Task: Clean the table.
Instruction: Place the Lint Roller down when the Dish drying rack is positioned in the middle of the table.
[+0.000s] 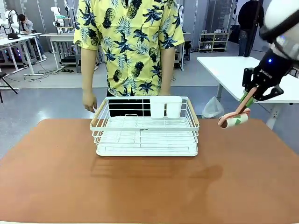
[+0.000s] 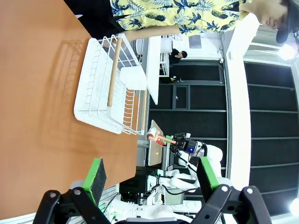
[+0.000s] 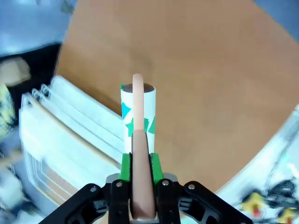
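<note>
The right pincer (image 1: 248, 101) is clamped on a lint roller's (image 1: 233, 120) pink handle, above the counter (image 1: 149, 186). The left pincer (image 2: 152, 175) stands open, well away from the rack (image 1: 145, 127).

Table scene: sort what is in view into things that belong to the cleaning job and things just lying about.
Belongs to the job:
- table
- lint roller, clamped by its handle in the right gripper, held above the table's right edge

Just lying about:
- white wire dish rack, mid-table
- person's hand behind the rack
- left gripper, fingers apart, holding nothing

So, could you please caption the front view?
Right gripper holds a lint roller above the table.
</note>
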